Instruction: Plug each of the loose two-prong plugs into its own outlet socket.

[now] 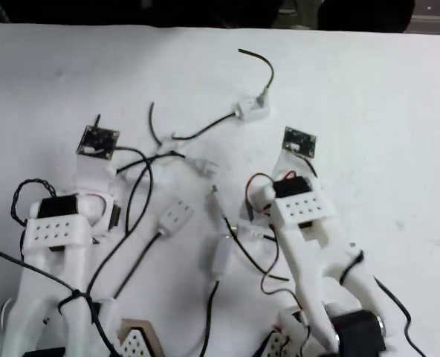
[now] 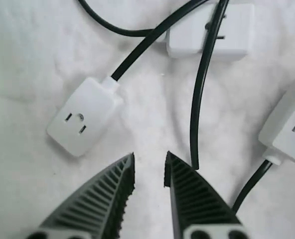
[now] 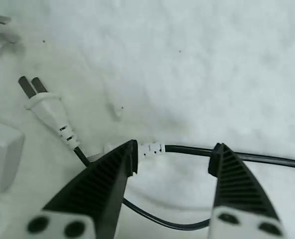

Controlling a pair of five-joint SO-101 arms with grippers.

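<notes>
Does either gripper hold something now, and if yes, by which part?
Nothing is held. The left gripper is open over the table. The right gripper is open too, its fingers on either side of a black cable, not closed on it.

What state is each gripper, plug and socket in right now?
Left gripper: slightly open, empty.
Right gripper: wide open, closed on nothing.
Outlet socket: face up, nothing plugged in.
Two-prong plug: lying loose on the table, unplugged.
Second socket: a black cord lies across it.
</notes>
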